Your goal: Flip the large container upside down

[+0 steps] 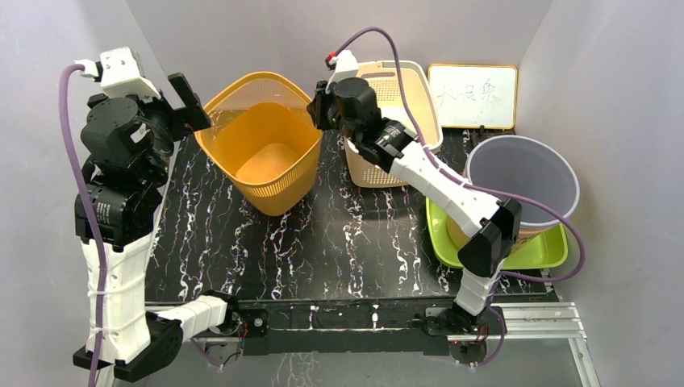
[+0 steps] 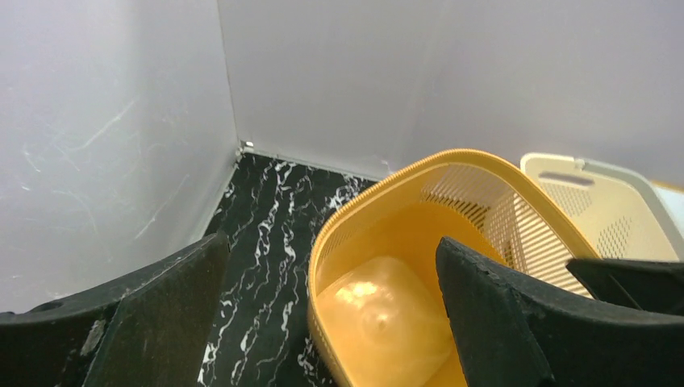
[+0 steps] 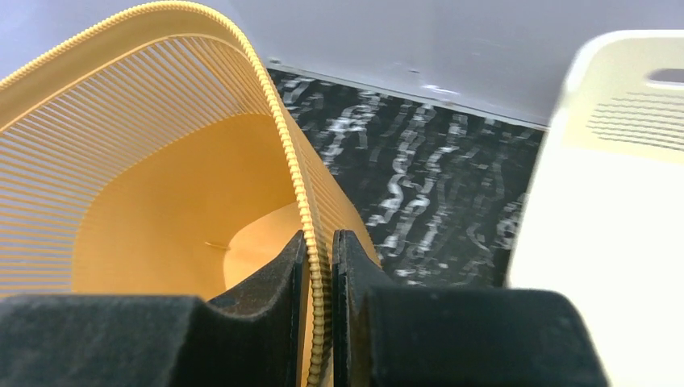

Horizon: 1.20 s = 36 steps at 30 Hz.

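The large container is an orange slatted basket (image 1: 262, 153) held tilted above the back left of the black marbled table. My right gripper (image 1: 317, 113) is shut on its right rim; the wrist view shows the beaded rim (image 3: 300, 193) pinched between the two fingers, with the gripper (image 3: 319, 250) right at the rim. My left gripper (image 1: 193, 109) is open and empty, hovering just above and left of the basket's left rim. In the left wrist view the basket (image 2: 387, 306) is ahead of the wide-open gripper (image 2: 332, 243).
A cream basket (image 1: 399, 97) stands right beside the orange one, close to my right wrist. A grey bucket (image 1: 523, 173) sits on a green tray (image 1: 548, 250) at the right. A whiteboard (image 1: 473, 95) leans on the back wall. Walls close in left and back.
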Each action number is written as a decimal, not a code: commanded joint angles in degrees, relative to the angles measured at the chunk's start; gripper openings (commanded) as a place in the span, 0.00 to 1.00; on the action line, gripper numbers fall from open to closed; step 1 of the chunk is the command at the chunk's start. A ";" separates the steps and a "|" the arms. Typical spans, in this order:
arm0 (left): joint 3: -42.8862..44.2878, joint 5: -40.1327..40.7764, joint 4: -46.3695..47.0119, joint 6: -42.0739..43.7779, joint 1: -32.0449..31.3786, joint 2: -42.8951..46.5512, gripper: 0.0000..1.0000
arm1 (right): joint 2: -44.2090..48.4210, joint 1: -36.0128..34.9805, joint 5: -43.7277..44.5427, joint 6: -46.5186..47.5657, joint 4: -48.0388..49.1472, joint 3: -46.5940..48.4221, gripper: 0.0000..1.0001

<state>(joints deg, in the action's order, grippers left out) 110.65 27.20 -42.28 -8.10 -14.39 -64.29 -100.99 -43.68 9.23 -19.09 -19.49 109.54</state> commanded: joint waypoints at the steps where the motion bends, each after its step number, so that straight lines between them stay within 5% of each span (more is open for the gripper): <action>1: -2.73 -5.18 -2.15 0.81 0.12 1.68 0.98 | 0.80 -3.03 17.11 4.27 10.48 0.56 0.00; 15: -12.85 -13.67 -2.08 2.73 0.10 3.16 0.98 | -4.91 -4.78 33.41 7.20 11.53 -3.42 0.02; 23: -18.23 -20.96 2.07 4.95 0.13 3.98 0.98 | -5.19 -2.03 29.08 5.80 7.87 -1.95 0.59; 29: -19.13 -33.70 6.55 7.55 0.10 1.75 0.98 | -0.54 -1.89 26.40 7.25 9.19 -2.05 0.74; 36: -15.41 -47.52 8.30 12.28 0.14 -6.24 0.95 | 6.03 4.97 23.55 1.57 4.82 -2.85 0.77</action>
<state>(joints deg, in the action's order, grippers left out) 92.01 -9.63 -35.27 0.54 -14.39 -65.52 -100.99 -44.10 34.59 -13.23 -14.39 104.36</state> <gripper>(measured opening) 0.963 0.766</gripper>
